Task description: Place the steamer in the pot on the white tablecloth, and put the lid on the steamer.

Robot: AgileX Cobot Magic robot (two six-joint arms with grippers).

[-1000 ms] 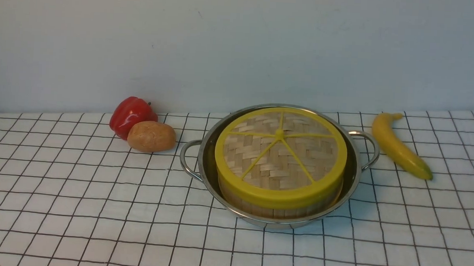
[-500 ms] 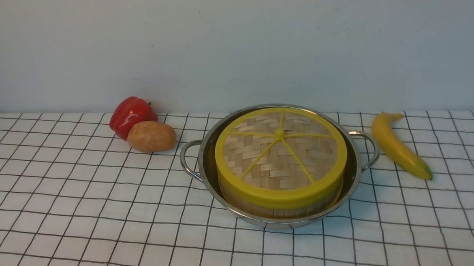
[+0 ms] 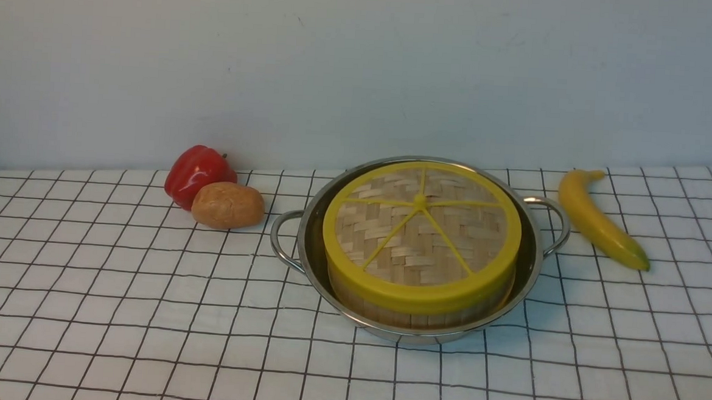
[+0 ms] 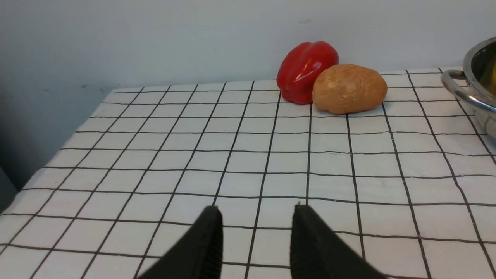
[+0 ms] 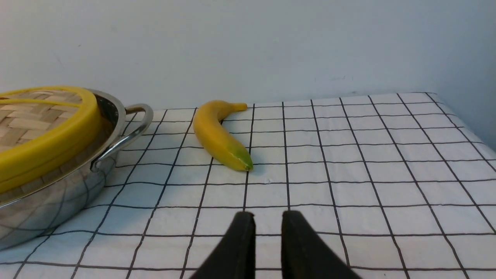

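Observation:
The shiny pot (image 3: pixel 311 240) stands on the white tablecloth (image 3: pixel 143 311), right of centre. The steamer (image 3: pixel 411 317) sits inside it; only its bamboo wall shows. The lid (image 3: pixel 421 228), a woven disc with yellow rim and spokes, lies flat on the steamer and hides its contents. Neither gripper shows in the front view. My left gripper (image 4: pixel 257 209) is open and empty over the cloth, left of the pot (image 4: pixel 474 97). My right gripper (image 5: pixel 267 215) is empty with a narrow gap between its fingers, right of the pot (image 5: pixel 58 201) and lid (image 5: pixel 42 128).
A red pepper (image 3: pixel 196 173) and a potato (image 3: pixel 228 205) lie touching at the back left, near the pot's left handle. A banana (image 3: pixel 598 220) lies at the back right, just beyond the right handle. A pale wall rises behind the table.

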